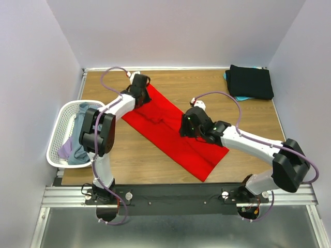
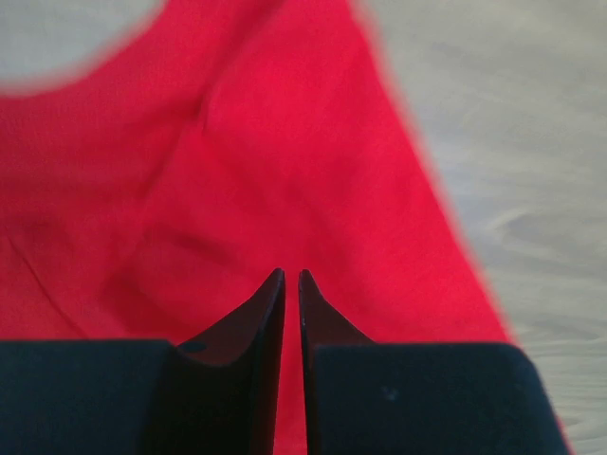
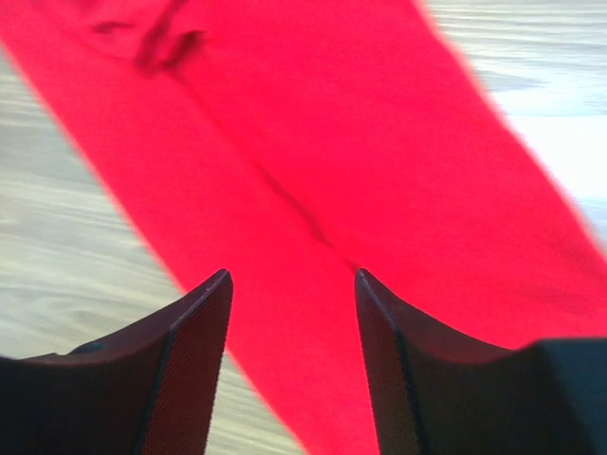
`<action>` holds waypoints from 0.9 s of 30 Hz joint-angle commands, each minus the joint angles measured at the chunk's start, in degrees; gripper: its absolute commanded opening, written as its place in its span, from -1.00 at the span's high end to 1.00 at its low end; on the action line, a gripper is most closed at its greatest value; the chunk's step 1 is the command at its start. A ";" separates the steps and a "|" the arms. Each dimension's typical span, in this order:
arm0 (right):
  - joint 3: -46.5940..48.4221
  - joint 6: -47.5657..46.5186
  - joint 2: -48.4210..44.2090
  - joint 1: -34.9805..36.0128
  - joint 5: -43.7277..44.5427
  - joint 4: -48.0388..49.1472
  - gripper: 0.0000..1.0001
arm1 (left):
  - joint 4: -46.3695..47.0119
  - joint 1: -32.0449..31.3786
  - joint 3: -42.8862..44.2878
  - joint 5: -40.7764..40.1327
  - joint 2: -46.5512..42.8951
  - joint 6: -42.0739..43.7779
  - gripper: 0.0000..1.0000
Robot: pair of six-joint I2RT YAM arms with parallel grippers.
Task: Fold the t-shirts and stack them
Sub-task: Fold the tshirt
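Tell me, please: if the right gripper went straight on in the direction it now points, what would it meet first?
Most likely the red t-shirt: in the right wrist view the cloth fills the way ahead of the right gripper, whose jaws stand open. How far off it lies is unclear.

Wooden table (image 1: 147,157) carries red t-shirt (image 1: 166,130) and folded shirt stack (image 1: 251,81).
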 commanded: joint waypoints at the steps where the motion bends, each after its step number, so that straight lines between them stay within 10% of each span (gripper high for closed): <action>1: -2.29 -4.91 -2.40 -0.77 6.85 -6.71 -0.27 | 1.94 -0.55 -6.80 -3.62 0.53 -6.12 0.66; 27: -5.02 0.35 12.61 -0.78 -16.06 -4.44 -0.33 | -9.49 3.49 20.52 -2.76 21.44 0.81 0.67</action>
